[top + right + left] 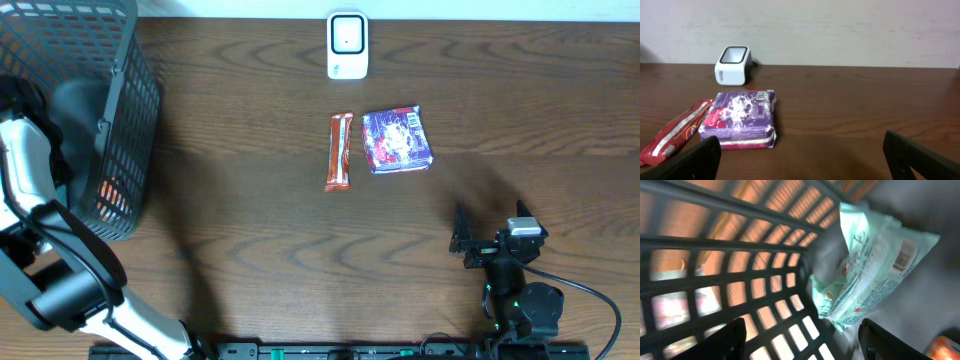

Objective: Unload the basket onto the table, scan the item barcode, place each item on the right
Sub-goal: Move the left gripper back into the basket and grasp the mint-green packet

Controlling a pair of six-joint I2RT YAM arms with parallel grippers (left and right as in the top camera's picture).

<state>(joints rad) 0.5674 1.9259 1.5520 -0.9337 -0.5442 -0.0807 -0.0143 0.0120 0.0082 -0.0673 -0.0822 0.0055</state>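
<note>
My left gripper [802, 345] is down inside the mesh basket [125, 150], jaws partly open and closed on nothing. I'm there b/c the item I take to be up for scanning, a mint-green packet [870, 265], lies at the bottom of the basket and can't be reached from the side thru the mesh. The fingers straddle the gap just below the packet's near end and aren't touching it. That reads to me as lined up for a pinch, not yet a grip.

In the left wrist cam the packet's long axis runs on a diagonal, lower-left to upper-right. The lower-left end points toward my fingers and sits close to the mesh wall. The barcode [903, 256] is at the far upper-right end, on the face turned toward the cam. So if I pinch the near end, the code should stay uncovered. An orange item [945, 347] lies near the packet, at the corner of the view. Can't tell what it is.

The right gripper [802, 162] is parked raised near the front table edge, jaws wide open and empty, prob. to stay clear of the path to the scanner [347, 45]. The scanner stands at the far edge w/ its window facing up. A snack bar [340, 150] and a purple packet [397, 139] lie side by side mid-table, just apart, btwn the scanner and my right arm.
</note>
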